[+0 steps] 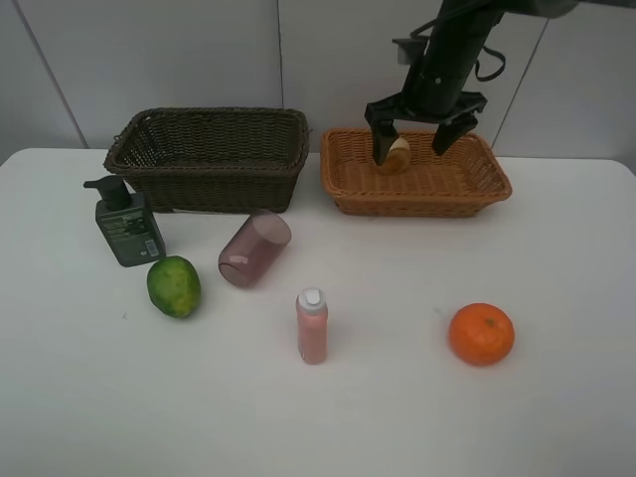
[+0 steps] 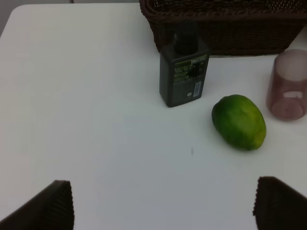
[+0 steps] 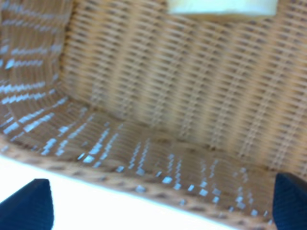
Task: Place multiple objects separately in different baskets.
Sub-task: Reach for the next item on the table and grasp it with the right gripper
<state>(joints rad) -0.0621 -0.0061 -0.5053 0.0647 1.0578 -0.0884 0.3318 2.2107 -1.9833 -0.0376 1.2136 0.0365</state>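
My right gripper point(image 1: 410, 151) hangs over the orange-tan basket point(image 1: 417, 191), jaws apart, the pale fruit point(image 1: 397, 155) below, possibly touching one finger. My left gripper point(image 2: 165, 203) is spread too.

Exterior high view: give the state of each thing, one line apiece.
Dark brown basket, upright, no item seen inside.
Light orange basket, holds a pale fruit.
Pump bottle, upright.
Purple cup, on its side.
Pink bottle, upright, capped.
Green fruit, on the table.
Orange, on the table.
Right gripper, open over the orange basket.
Left gripper, open.
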